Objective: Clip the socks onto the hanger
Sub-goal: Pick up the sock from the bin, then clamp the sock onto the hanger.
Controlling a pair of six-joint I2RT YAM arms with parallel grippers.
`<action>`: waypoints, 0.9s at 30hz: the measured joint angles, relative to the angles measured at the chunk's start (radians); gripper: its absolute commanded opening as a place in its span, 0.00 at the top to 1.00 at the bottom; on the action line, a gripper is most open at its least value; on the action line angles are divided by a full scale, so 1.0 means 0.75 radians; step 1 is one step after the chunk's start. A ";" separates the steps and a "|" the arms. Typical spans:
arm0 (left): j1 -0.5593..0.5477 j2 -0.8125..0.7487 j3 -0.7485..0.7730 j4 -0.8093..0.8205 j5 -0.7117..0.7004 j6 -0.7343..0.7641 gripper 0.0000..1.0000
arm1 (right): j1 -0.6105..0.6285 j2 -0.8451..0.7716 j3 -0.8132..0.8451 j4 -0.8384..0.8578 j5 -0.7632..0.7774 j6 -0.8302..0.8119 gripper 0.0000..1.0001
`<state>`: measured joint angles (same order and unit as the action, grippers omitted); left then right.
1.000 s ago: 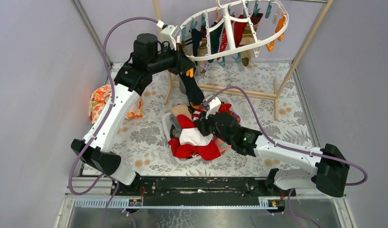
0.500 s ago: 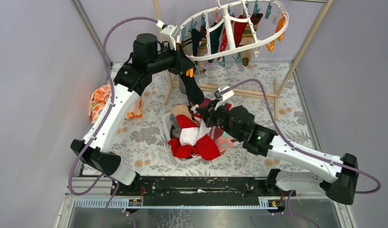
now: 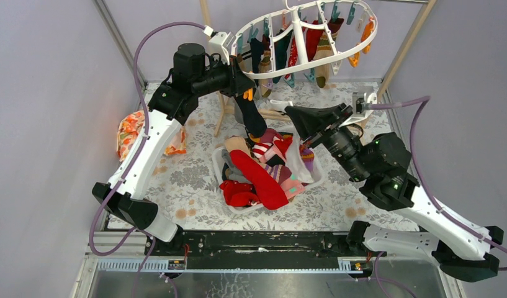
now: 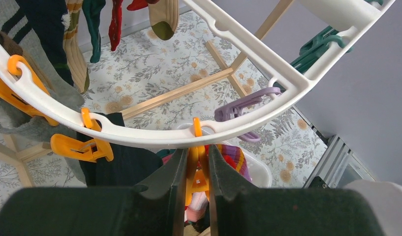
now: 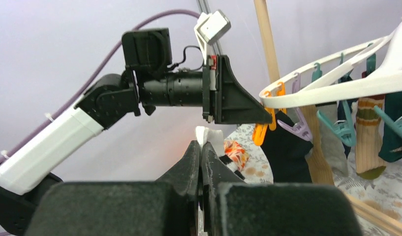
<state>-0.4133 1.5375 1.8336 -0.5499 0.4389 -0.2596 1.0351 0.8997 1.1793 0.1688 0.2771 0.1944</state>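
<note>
Right pincer point(image 5: 201, 147): closed tight on the tip of a white sock point(image 5: 210, 136), which trails down toward the basket point(image 3: 318, 176) of loose socks point(image 3: 261, 181). Left pincer point(image 4: 196, 155): nipped on an orange clip point(image 4: 196, 179) hanging under the hanger point(image 4: 139, 140) rim. Handling note: squeeze the clip open first. Feed the sock tip well into its mouth, then let it bite before the right lets go. Far clips already carry socks.
</note>
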 measured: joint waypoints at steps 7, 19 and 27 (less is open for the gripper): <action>0.000 -0.001 0.000 0.002 0.008 -0.041 0.99 | -0.001 0.008 -0.040 0.041 -0.004 0.065 1.00; 0.002 -0.035 -0.031 0.039 0.037 -0.167 1.00 | -0.116 0.168 -0.481 0.365 -0.113 0.304 1.00; 0.042 -0.050 -0.082 0.131 0.174 -0.268 1.00 | -0.460 0.302 -0.616 0.822 -0.543 0.738 1.00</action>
<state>-0.3820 1.5002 1.7718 -0.4519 0.5697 -0.4603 0.6903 1.1263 0.7174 0.7853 -0.1303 0.7479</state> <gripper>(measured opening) 0.215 0.020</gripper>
